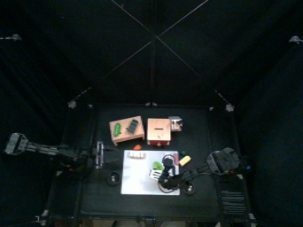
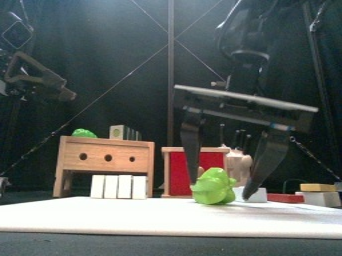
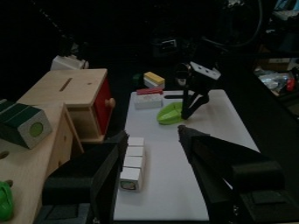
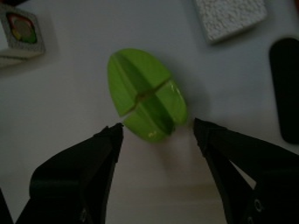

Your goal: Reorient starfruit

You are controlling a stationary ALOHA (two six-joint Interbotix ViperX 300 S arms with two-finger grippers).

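Two fingers of the right gripper (image 4: 158, 162) stand wide apart over the starfruit (image 4: 146, 94), one on each side, not clamping it. It lies on the white mat (image 2: 120, 215) on the tabletop (image 1: 89, 182). Behind stand a wooden box (image 2: 104, 160) with a green leafy piece (image 2: 84, 133) on top and a red box (image 2: 187, 170); their insides are hidden. Left gripper (image 3: 149, 175) hangs still above the table by white blocks (image 3: 135, 162), fingers apart.

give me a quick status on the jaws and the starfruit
Right gripper open, jaws either side of the starfruit, not closed on it. Starfruit lying on the white mat. Left gripper open, held clear. Nothing between jaws and fruit.
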